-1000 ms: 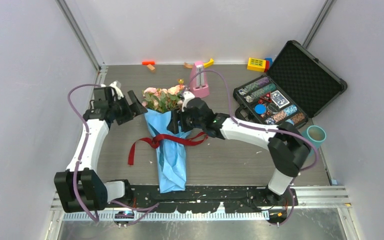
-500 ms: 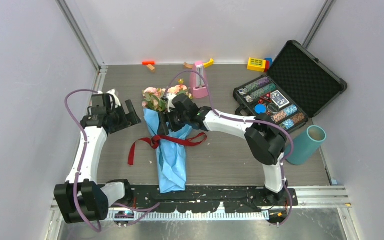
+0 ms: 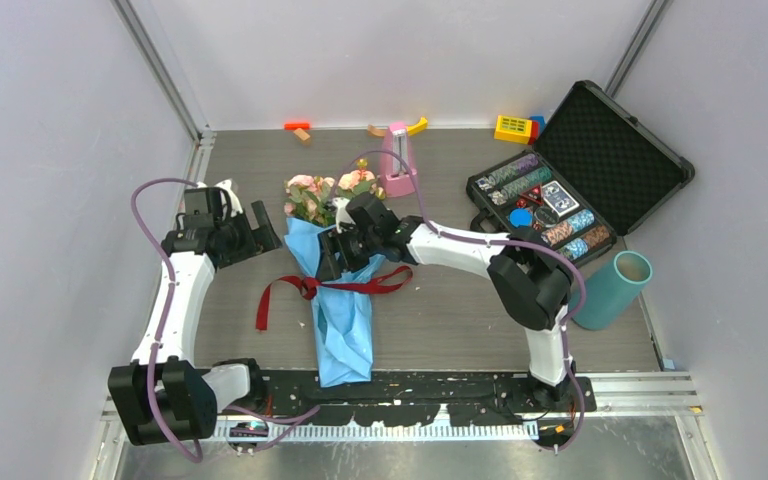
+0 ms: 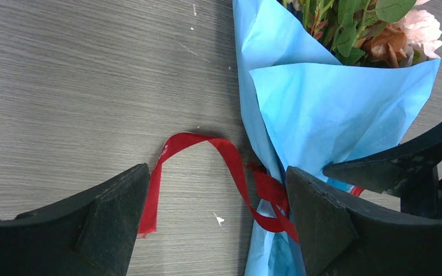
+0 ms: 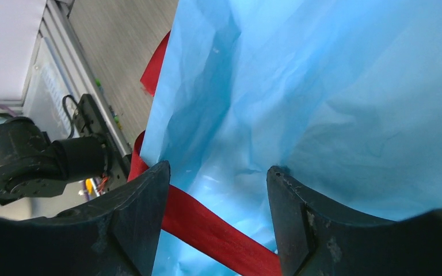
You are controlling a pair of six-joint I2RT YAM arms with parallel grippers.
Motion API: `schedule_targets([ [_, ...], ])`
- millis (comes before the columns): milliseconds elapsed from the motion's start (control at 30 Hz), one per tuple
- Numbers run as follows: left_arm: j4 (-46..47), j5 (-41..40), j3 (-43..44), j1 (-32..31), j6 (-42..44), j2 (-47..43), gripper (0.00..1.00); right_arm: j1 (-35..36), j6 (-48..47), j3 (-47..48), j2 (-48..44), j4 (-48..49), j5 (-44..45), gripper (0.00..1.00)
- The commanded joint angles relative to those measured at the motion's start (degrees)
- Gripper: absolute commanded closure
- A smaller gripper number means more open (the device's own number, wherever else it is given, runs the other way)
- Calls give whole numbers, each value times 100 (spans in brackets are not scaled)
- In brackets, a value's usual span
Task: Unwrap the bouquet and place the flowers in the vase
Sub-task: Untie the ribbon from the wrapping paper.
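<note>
Right gripper: jaws wide apart, low over the upper part of the bouquet. The right wrist view shows only blue paper and a strip of the red ribbon in the gap. No pinch visible, nothing held.

Left gripper: jaws wide too and empty. It sits off the bouquet's left side, level with the flower end and clear of the paper. Its wrist view looks down on the ribbon's loose tail and the bare table.

The bouquet lies flat mid-table with its narrow end toward the arm bases. The flowers poke out of the far end. The ribbon is still knotted round the cone's waist, with one tail trailing to the bouquet's left and a loop to its right.

The vase, teal, is well to the right of the bouquet near the table's right edge. Can't tell whether it stands straight or leans. No stems are visible in it.

An open black case with chips sits right of the bouquet, and a pink tapered object is just beyond the flower end.

Progress is early. The ribbon isn't untied, the paper is still wrapped and no flowers are out. Likely left to do: loosen the ribbon, open the paper, pull the stems out and carry them right to the vase.
</note>
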Motion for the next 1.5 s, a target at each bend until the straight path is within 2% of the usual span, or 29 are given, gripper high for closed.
schedule_targets([
  [0, 1, 7, 13, 23, 60, -39, 9, 22, 223, -131, -418, 238, -633, 33],
  [100, 1, -4, -1, 23, 60, -47, 9, 22, 303, -287, -464, 356, -787, 36],
  [233, 22, 82, -27, 24, 60, -63, 9, 22, 401, -410, -530, 455, -971, 48],
  [467, 404, 1288, -225, 17, -328, -6, 10, 22, 657, -540, -676, 683, -1461, 65],
  [600, 1007, 2039, -738, 15, -911, 124, 10, 21, 721, -645, -776, 695, -1628, 81],
  [700, 1329, 2327, -968, -3, -1274, 259, 13, 22, 729, -688, -853, 648, -1764, 88],
  [800, 1589, 2411, -1093, -65, -1506, 334, 23, 26, 690, -812, -932, 593, -1731, 89],
  [900, 1952, 2552, -1204, -174, -1760, 380, 37, 23, 572, -903, -1033, 487, -1601, 85],
  [1100, 2391, 2598, -1297, -457, -2079, 543, 57, 28, 501, -1025, -1264, 447, -1217, 71],
  [1233, 2515, 2592, -1280, -512, -2182, 640, 72, 37, 375, -1132, -1500, 444, -888, 54],
  [1267, 2541, 2589, -1272, -512, -2203, 652, 77, 61, 268, -1143, -1553, 425, -764, 48],
  [1333, 2565, 2570, -1258, -706, -2224, 665, 84, 141, 12, -1134, -1593, 283, -454, 43],
  [1467, 2561, 2545, -1253, -731, -2225, 707, 95, 313, -462, -1142, -1665, 158, 368, 38],
])
